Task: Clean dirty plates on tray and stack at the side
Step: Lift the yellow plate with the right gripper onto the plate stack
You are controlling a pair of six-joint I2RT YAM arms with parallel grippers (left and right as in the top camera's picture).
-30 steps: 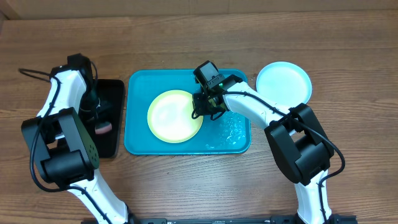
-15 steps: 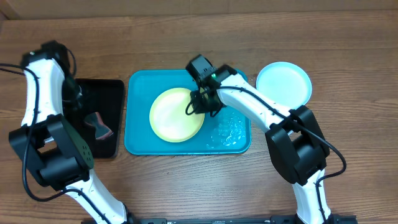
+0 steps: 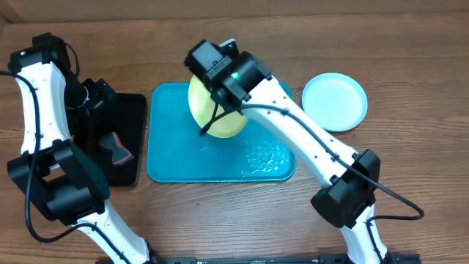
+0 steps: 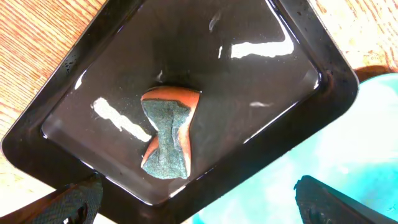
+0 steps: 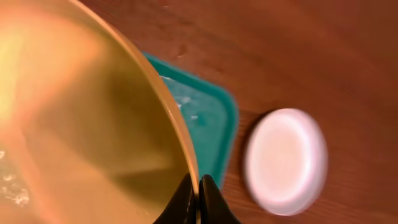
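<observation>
My right gripper point(image 3: 207, 126) is shut on the rim of the pale yellow plate point(image 3: 220, 110), which hangs tilted above the turquoise tray point(image 3: 176, 165). In the right wrist view the fingertips point(image 5: 199, 194) pinch the yellow plate's point(image 5: 93, 124) edge, with the tray point(image 5: 211, 118) below. A light blue plate point(image 3: 335, 101) lies on the table right of the tray, and shows pale in the right wrist view point(image 5: 286, 158). My left gripper point(image 3: 99, 95) point(image 4: 199, 211) hangs open over the black tray point(image 3: 132, 110), empty.
A reddish sponge with a dark scouring face point(image 3: 117, 147) point(image 4: 166, 134) lies in the wet black tray point(image 4: 93, 74), left of the turquoise tray point(image 4: 348, 155). Water drops point(image 3: 267, 154) lie on the turquoise tray's right half.
My left gripper opened, let go of the sponge in the black tray and drew back. My right gripper lifted the yellow plate off the tray and tipped it on edge.
</observation>
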